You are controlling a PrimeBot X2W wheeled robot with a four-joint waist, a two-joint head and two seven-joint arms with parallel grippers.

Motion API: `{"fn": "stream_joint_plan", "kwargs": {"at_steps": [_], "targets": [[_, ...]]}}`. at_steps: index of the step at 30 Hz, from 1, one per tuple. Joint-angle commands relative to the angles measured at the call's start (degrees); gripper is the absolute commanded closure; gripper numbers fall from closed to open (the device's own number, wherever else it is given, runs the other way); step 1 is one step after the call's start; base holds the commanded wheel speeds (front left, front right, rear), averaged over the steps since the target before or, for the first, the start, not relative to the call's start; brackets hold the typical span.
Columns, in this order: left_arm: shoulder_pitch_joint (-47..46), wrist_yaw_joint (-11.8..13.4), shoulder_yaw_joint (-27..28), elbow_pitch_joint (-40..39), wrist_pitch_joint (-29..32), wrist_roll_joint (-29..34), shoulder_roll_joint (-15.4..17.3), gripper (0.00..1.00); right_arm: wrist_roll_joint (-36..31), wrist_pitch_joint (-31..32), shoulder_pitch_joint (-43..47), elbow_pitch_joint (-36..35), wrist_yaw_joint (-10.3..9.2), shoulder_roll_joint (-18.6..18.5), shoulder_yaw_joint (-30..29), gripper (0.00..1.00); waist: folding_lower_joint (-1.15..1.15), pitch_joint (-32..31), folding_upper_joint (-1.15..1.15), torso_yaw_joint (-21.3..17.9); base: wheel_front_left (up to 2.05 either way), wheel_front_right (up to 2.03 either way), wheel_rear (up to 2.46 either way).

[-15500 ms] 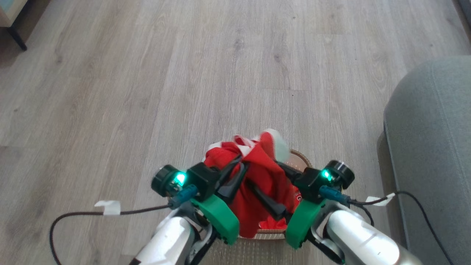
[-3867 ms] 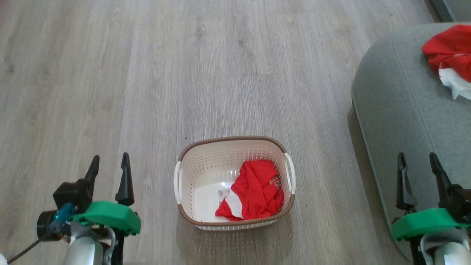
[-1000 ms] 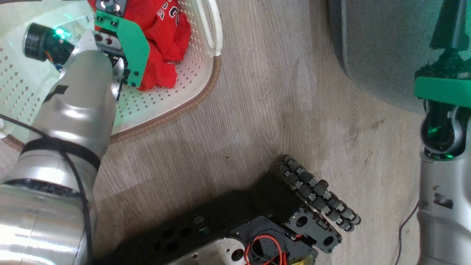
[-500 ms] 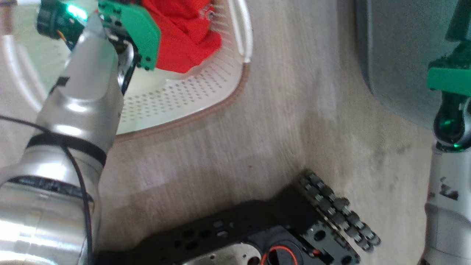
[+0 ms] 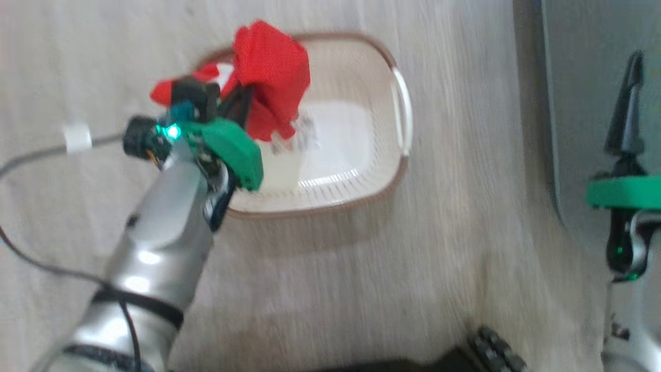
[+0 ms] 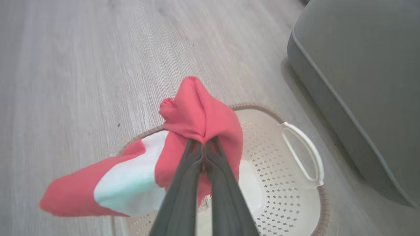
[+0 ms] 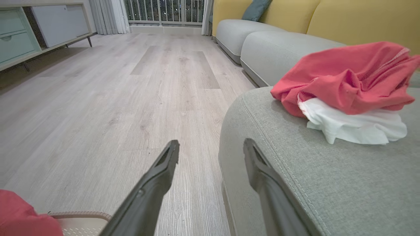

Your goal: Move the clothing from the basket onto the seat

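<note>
My left gripper (image 5: 238,103) is shut on a red garment (image 5: 272,64) with a white panel and holds it above the basket (image 5: 397,165). In the left wrist view the fingertips (image 6: 197,154) pinch a fold of the red cloth (image 6: 200,105), which hangs over the cream perforated basket (image 6: 295,190). The basket's bottom looks bare where it shows. My right gripper (image 7: 211,144) is open and empty at the near edge of the grey seat (image 7: 295,177). More clothing lies on that seat: a crumpled red piece (image 7: 347,75) over a white piece (image 7: 354,126).
Pale wood floor surrounds the basket. The seat (image 5: 583,77) stands to the basket's right, with my right gripper (image 5: 632,67) over it. Further grey cushions (image 7: 239,32) and a yellow backrest (image 7: 361,19) lie beyond. A low cabinet (image 7: 19,36) stands far left. My base's wheel (image 5: 496,351) is near the bottom edge.
The head camera now looks steeply down. My left gripper now holds the red garment over the basket. The right gripper stays open by the seat.
</note>
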Motion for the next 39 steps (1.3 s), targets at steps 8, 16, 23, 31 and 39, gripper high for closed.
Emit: {"fn": "stream_joint_plan", "kwargs": {"at_steps": [8,16,23,31,39], "targets": [[16.73,3.74,7.36,-17.66,-0.77,-1.15,4.54,1.0,-3.75,-0.21,8.74,2.03,-0.02,-0.97,1.04,0.0,0.01,-20.56,-0.01,9.19,0.0,0.0,0.0],[29.48,6.97,13.31,-26.81,-0.78,-1.27,8.69,1.0,-5.17,-0.21,15.83,6.78,-0.02,-1.79,2.6,0.0,0.01,-31.12,-0.01,10.94,0.0,0.0,0.0],[35.77,8.16,16.32,-30.47,-0.78,-1.45,10.58,1.0,-5.11,-0.21,19.53,9.36,-0.02,-1.5,5.64,0.0,0.01,-36.43,-0.01,11.16,0.0,0.0,0.0],[38.17,8.52,16.19,-32.57,-0.78,-1.48,10.84,1.0,-4.68,-0.21,20.08,10.03,-0.02,-1.2,7.65,0.0,0.01,-37.49,-0.01,11.03,0.0,0.0,0.0],[38.41,8.54,15.52,-33.57,-0.4,-1.85,10.73,1.0,-4.38,-0.21,19.61,10.01,-0.02,-1.07,8.43,0.0,0.01,-37.25,-0.01,10.74,0.0,0.0,0.0]]}}
